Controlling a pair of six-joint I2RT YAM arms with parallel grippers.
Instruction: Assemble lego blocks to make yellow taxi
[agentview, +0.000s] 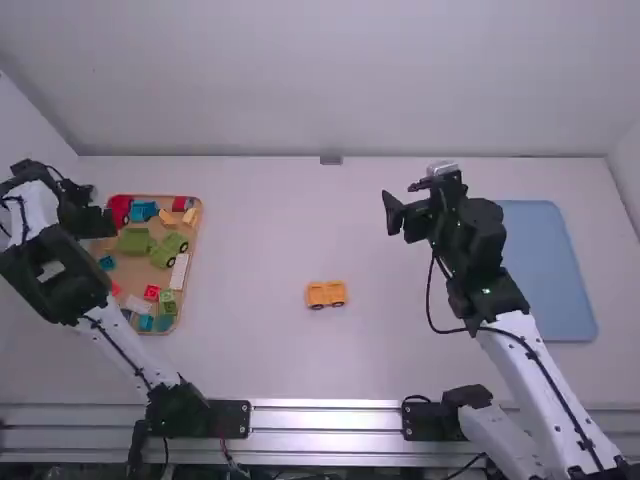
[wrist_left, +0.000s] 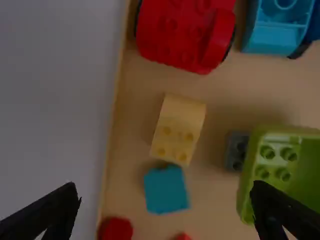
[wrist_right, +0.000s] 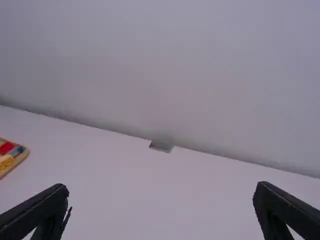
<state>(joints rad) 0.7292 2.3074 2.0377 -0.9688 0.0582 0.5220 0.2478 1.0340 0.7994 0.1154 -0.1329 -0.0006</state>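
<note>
A yellow-orange wheeled block body stands on the table between the arms. My left gripper is over the far left part of the block tray. In the left wrist view, my left gripper is open above the tray, and a yellow block with a sloped end lies beyond its fingertips, close to a teal block. My right gripper is raised over the table's right half; in the right wrist view the right gripper is open with nothing between its fingers.
The wooden tray holds several blocks: green pieces, a red wheeled piece and a blue one. A blue mat lies right of the right arm.
</note>
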